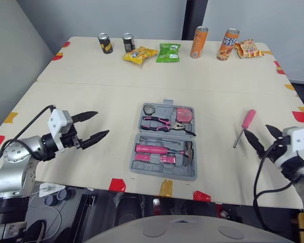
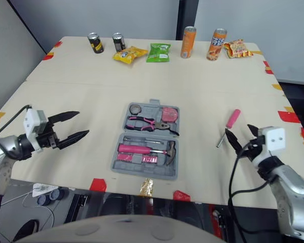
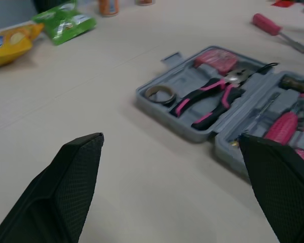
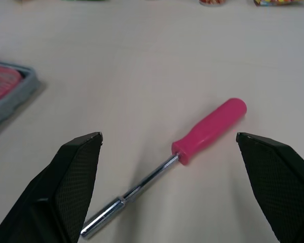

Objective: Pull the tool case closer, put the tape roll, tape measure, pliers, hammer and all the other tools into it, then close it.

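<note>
The grey tool case lies open near the table's front middle. Its far half holds the tape roll, black-and-pink pliers and a pink tape measure; its near half holds the hammer and other pink tools. A pink-handled screwdriver lies loose on the table to the right of the case. My right gripper hovers open just short of it, fingers either side of the screwdriver in the right wrist view. My left gripper is open, left of the case and apart from it.
Along the far edge stand two dark cans, two orange cans and yellow, green and orange snack bags. Red and yellow tape marks line the table's edges. Bare tabletop lies between case and snacks.
</note>
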`<state>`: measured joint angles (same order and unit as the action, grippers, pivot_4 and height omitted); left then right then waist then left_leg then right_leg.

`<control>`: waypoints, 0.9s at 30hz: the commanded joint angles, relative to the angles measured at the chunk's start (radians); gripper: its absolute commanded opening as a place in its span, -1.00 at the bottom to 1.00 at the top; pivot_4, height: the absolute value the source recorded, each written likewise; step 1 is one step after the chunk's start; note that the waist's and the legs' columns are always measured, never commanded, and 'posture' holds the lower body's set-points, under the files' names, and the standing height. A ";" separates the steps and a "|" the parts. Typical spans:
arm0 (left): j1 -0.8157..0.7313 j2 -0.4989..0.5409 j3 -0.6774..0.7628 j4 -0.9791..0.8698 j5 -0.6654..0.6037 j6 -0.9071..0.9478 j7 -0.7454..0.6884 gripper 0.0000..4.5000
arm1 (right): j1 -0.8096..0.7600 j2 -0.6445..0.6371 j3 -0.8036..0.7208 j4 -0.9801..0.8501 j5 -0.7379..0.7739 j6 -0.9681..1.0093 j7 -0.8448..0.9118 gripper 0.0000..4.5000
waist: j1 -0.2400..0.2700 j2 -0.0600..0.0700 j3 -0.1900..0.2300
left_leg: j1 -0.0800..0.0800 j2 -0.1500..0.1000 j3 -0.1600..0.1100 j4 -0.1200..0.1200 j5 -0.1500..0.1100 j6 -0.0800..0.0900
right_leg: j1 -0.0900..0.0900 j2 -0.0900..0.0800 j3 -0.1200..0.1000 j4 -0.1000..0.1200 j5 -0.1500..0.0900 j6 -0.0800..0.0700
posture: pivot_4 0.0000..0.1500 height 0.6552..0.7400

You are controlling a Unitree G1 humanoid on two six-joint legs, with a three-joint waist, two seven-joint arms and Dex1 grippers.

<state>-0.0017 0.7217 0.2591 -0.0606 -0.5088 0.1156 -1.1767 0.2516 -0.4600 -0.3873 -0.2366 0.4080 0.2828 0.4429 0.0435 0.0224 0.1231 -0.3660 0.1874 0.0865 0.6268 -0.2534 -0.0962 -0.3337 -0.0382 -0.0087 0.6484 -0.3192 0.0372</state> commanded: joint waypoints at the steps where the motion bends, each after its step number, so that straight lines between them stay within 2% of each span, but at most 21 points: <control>1: -0.061 0.038 -0.036 -0.095 -0.046 0.041 -0.050 0.99 | -0.072 0.033 0.034 -0.029 -0.055 0.054 -0.120 1.00 | -0.001 0.000 0.000 | 0.000 0.000 0.001 0.000 0.000 0.000 | 0.000 0.000 0.001 0.001 0.000 0.000 | 1.00 1.00; 9: -0.169 0.073 -0.078 -0.153 -0.092 0.107 -0.117 0.99 | -0.186 0.115 0.079 0.033 -0.131 0.098 -0.253 1.00 | 0.006 0.000 0.000 | 0.000 0.000 0.001 -0.001 0.001 -0.003 | 0.000 0.000 0.001 0.000 0.000 0.001 | 1.00 1.00; 19: -0.201 0.097 -0.106 -0.221 -0.144 0.137 -0.205 0.99 | -0.223 0.220 0.091 0.048 -0.196 0.138 -0.395 1.00 | 0.012 0.001 0.000 | 0.000 -0.001 0.002 -0.001 0.000 -0.004 | 0.000 0.000 0.001 0.000 0.001 0.001 | 1.00 1.00; 27: -0.243 0.105 -0.120 -0.263 -0.175 0.178 -0.219 0.99 | -0.251 0.263 0.069 0.065 -0.203 0.171 -0.464 1.00 | 0.012 0.001 0.000 | 0.000 -0.001 0.002 -0.001 0.001 -0.004 | 0.000 0.000 0.001 0.001 0.001 0.001 | 1.00 1.00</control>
<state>-0.2292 0.8101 0.1358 -0.2852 -0.6621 0.2878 -1.3865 0.0167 -0.2061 -0.2975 -0.1630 0.2044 0.4490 0.0024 0.0560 0.0229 0.1232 -0.3662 0.1867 0.0883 0.6261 -0.2529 -0.1003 -0.3338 -0.0378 -0.0071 0.6494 -0.3185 0.0384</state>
